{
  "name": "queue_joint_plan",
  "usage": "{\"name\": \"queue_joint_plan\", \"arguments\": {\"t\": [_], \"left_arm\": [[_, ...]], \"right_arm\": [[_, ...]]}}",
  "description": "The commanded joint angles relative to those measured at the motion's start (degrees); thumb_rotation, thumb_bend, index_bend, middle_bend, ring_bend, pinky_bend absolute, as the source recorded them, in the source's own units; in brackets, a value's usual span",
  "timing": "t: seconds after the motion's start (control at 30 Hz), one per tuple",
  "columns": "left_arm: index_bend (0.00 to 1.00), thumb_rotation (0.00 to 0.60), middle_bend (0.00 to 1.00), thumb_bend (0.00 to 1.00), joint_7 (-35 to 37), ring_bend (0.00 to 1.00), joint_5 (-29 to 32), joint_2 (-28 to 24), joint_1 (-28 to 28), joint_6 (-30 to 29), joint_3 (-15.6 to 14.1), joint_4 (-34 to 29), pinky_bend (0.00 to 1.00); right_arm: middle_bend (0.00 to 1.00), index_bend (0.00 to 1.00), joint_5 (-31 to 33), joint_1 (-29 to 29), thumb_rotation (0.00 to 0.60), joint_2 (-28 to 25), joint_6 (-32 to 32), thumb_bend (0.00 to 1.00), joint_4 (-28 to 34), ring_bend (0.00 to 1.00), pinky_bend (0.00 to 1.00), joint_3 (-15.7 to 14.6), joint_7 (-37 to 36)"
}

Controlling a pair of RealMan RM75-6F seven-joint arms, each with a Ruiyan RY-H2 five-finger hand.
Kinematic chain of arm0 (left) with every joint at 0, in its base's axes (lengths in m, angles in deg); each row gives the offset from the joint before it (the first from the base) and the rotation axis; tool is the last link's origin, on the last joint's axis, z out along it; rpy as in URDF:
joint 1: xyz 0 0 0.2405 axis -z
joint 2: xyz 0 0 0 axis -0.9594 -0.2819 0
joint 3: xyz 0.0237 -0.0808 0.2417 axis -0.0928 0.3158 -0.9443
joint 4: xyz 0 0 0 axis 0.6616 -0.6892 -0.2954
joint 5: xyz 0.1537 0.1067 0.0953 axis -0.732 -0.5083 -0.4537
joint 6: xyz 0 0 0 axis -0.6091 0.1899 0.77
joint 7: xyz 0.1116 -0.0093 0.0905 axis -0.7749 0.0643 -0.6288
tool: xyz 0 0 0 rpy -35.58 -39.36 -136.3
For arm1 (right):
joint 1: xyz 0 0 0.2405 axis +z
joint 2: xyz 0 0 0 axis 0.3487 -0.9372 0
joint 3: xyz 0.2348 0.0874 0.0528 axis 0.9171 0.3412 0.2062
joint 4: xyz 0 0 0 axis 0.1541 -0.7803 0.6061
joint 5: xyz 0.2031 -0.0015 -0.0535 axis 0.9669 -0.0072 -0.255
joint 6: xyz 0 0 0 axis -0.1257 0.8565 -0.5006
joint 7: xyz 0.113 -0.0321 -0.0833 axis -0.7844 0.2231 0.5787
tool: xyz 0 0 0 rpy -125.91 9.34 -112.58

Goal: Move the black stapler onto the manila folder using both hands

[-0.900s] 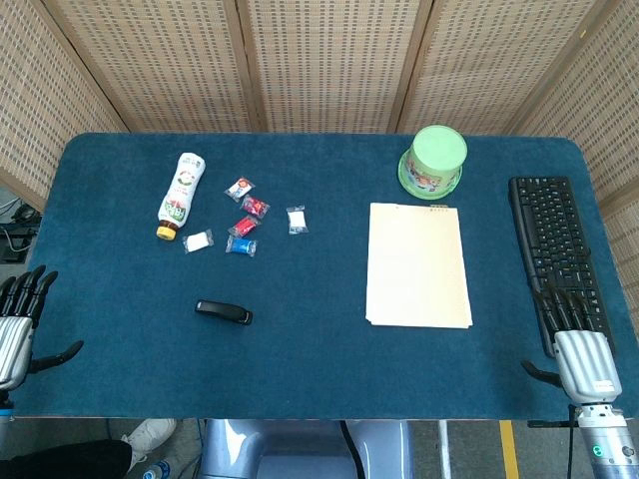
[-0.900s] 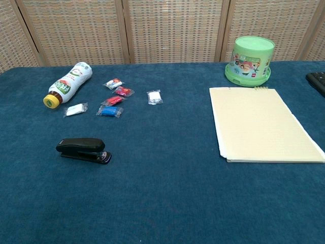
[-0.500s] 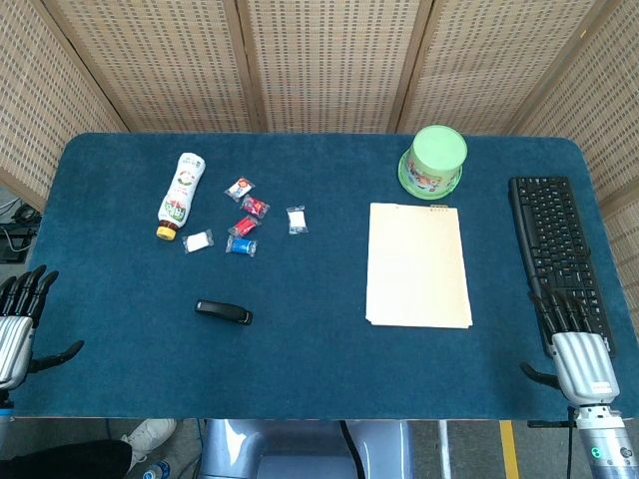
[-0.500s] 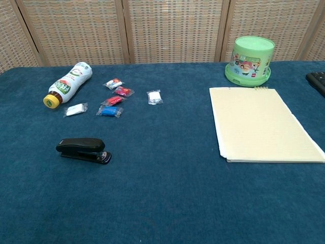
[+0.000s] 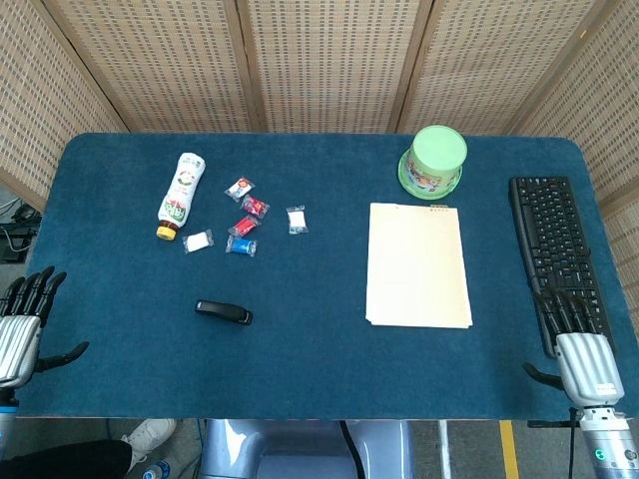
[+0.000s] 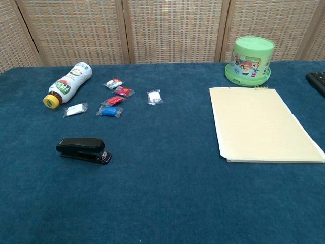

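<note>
The black stapler (image 5: 224, 312) (image 6: 83, 150) lies flat on the blue table cloth, left of centre and near the front. The manila folder (image 5: 417, 264) (image 6: 263, 123) lies flat to the right of centre with nothing on it. My left hand (image 5: 22, 324) hovers at the table's front left edge, fingers spread and empty, well left of the stapler. At the front right corner my right hand (image 5: 579, 345) is also empty with fingers apart, just below the keyboard. Neither hand shows in the chest view.
A white bottle (image 5: 178, 195) lies on its side at the back left, with several small wrapped sweets (image 5: 246, 221) beside it. A green tub (image 5: 433, 160) stands behind the folder. A black keyboard (image 5: 555, 249) runs along the right edge.
Both hands have barely moved. The stapler and folder have not moved.
</note>
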Motion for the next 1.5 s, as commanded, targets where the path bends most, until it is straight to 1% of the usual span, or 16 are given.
{"name": "queue_joint_plan", "arguments": {"t": [0.03,0.07,0.17,0.23,0.33,0.47,0.53,0.63,0.77,0.83,1.07,1.2,1.3,1.4,1.5], "left_arm": [[0.00,0.600,0.00,0.19,0.31,0.00,-0.13,0.11,0.29,0.40,-0.03,-0.15,0.02],[0.01,0.600,0.00,0.19,0.42,0.00,-0.16,0.14,0.39,0.59,-0.06,-0.18,0.03],[0.09,0.600,0.00,0.19,0.30,0.00,0.00,0.30,1.08,1.54,0.15,-0.31,0.11],[0.15,0.600,0.00,0.22,-0.38,0.04,0.55,0.78,2.02,2.53,0.82,-0.27,0.16],[0.22,0.600,0.04,0.25,-1.70,0.12,0.72,1.62,5.78,7.15,2.05,0.41,0.23],[0.26,0.600,0.07,0.26,-2.39,0.13,1.93,1.38,8.47,11.39,2.69,-0.32,0.23],[0.27,0.600,0.08,0.26,-4.40,0.13,3.11,1.34,11.50,16.23,3.23,-0.92,0.23],[0.28,0.600,0.10,0.28,-7.86,0.14,5.81,1.37,14.89,21.35,4.04,-2.39,0.23],[0.32,0.600,0.13,0.38,-12.19,0.15,8.55,2.53,18.02,24.70,4.93,-3.56,0.25],[0.33,0.600,0.14,0.40,-14.37,0.16,10.20,3.26,19.14,25.62,5.28,-3.93,0.25],[0.32,0.600,0.14,0.40,-20.60,0.16,16.43,5.37,22.75,29.24,5.88,-4.96,0.25],[0.32,0.600,0.14,0.35,-25.86,0.16,21.30,6.71,25.56,31.22,5.65,-6.30,0.25],[0.32,0.600,0.14,0.32,-29.91,0.16,24.51,8.26,27.01,30.51,5.22,-6.61,0.25],[0.32,0.600,0.14,0.27,-32.40,0.16,26.35,9.44,27.94,29.64,4.83,-6.59,0.26],[0.32,0.600,0.14,0.26,-34.94,0.16,28.56,11.64,29.24,28.79,4.35,-6.01,0.26]], "right_arm": [[0.00,0.07,0.09,-0.03,0.600,0.06,0.16,0.13,0.04,0.00,0.02,0.15,-0.30],[0.00,0.07,0.08,-0.04,0.600,0.08,0.21,0.13,0.03,0.00,0.02,0.18,-0.40],[0.00,0.08,0.13,-0.01,0.600,0.09,0.22,0.13,-0.12,0.00,0.02,0.26,-0.52],[0.00,0.08,0.36,0.00,0.600,0.10,0.02,0.13,-0.13,0.00,0.02,0.28,-0.63],[0.00,0.09,0.34,0.01,0.600,0.09,0.03,0.13,-0.02,0.00,0.02,0.29,-0.61],[0.00,0.09,0.48,0.06,0.600,0.07,-0.12,0.13,0.04,0.00,0.02,0.34,-0.59],[0.00,0.09,0.70,0.08,0.600,0.07,-0.35,0.13,-0.01,0.00,0.02,0.34,-0.70],[0.00,0.10,0.83,0.11,0.600,0.00,-0.43,0.13,-0.01,0.00,0.02,0.41,-0.94],[0.00,0.10,0.85,0.12,0.600,-0.03,-0.31,0.13,-0.21,0.00,0.02,0.55,-1.52],[0.00,0.10,0.89,0.13,0.600,-0.03,-0.31,0.13,-0.32,0.00,0.02,0.61,-1.75],[0.00,0.10,1.02,0.16,0.600,-0.13,-0.38,0.13,-0.48,0.00,0.02,0.71,-2.38],[0.00,0.10,1.21,0.06,0.600,-0.39,-0.04,0.13,-0.52,0.00,0.02,1.00,-3.44],[0.00,0.10,1.22,0.02,0.600,-0.65,0.04,0.12,-0.58,0.00,0.02,1.09,-4.21],[0.00,0.10,1.12,-0.02,0.600,-0.75,0.20,0.13,-0.59,0.00,0.02,1.13,-4.59],[0.00,0.10,0.98,-0.09,0.600,-0.89,0.43,0.13,-0.55,0.00,0.02,1.17,-5.09]]}}
